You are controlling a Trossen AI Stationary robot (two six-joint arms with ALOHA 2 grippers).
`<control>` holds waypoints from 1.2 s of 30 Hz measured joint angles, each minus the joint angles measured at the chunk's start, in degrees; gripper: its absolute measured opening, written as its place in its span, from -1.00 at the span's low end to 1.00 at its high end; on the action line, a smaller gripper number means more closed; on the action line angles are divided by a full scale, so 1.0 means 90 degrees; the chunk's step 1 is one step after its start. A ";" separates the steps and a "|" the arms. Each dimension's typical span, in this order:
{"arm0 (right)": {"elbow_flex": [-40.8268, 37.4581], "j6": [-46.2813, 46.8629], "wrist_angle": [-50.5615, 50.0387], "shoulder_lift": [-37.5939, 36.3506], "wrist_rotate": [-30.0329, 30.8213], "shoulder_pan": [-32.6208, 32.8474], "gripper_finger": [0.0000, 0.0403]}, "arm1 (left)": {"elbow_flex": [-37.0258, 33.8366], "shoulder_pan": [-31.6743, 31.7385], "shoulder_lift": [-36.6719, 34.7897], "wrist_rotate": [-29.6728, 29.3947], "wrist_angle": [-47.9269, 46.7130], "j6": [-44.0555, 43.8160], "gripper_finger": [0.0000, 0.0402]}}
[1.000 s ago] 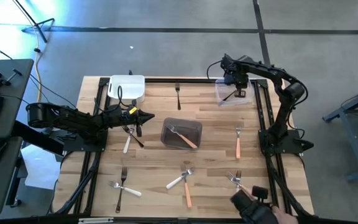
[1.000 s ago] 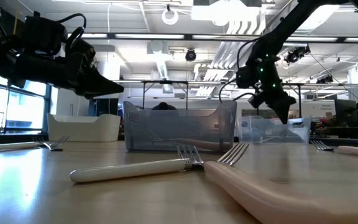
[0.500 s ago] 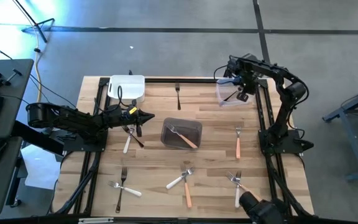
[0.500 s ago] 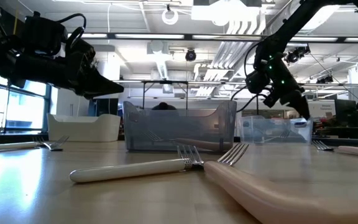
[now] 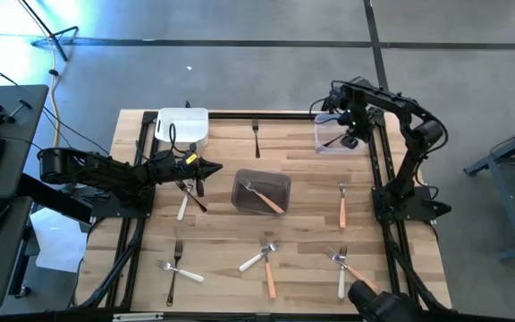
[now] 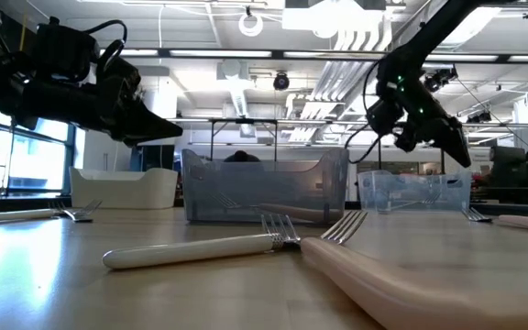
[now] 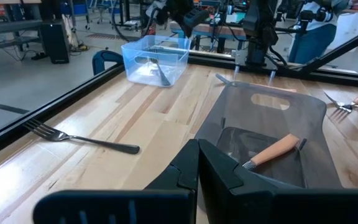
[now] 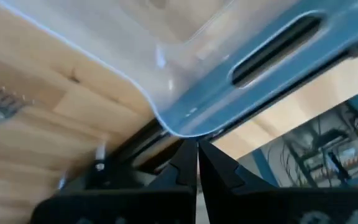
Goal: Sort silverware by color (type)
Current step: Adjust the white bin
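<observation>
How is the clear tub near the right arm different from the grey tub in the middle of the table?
The clear tub holds a dark-handled fork; the grey tub holds an orange-handled fork. The clear tub sits at the table's far right corner under the right gripper; the grey tub sits mid-table. Both are rectangular plastic tubs with handle slots.

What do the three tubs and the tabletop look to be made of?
Clear tub: looks like transparent, bluish-tinted plastic; a dark fork shows through its wall in the left wrist view. Smoky grey tub: translucent tinted plastic, apparently; the orange-handled fork inside shows through. White tub: opaque plastic, seemingly with a smooth finish. Tabletop: pale wood, with plank seams and grain visible.
</observation>
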 joint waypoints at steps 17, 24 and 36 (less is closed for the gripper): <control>-0.2366 -0.0854 0.3342 -0.2389 -0.1682 0.1330 -1.00 | 0.0364 0.0000 -0.0002 0.0319 -0.0429 -0.0431 -1.00; -0.2884 -0.0497 0.4201 -0.2388 -0.1103 0.1431 -1.00 | 0.0837 0.0002 -0.0002 0.0393 -0.1186 -0.0260 -1.00; -0.2795 -0.0361 0.4807 -0.2385 -0.0932 0.1084 -1.00 | 0.0869 0.0002 -0.0002 0.0391 -0.1321 -0.0316 -1.00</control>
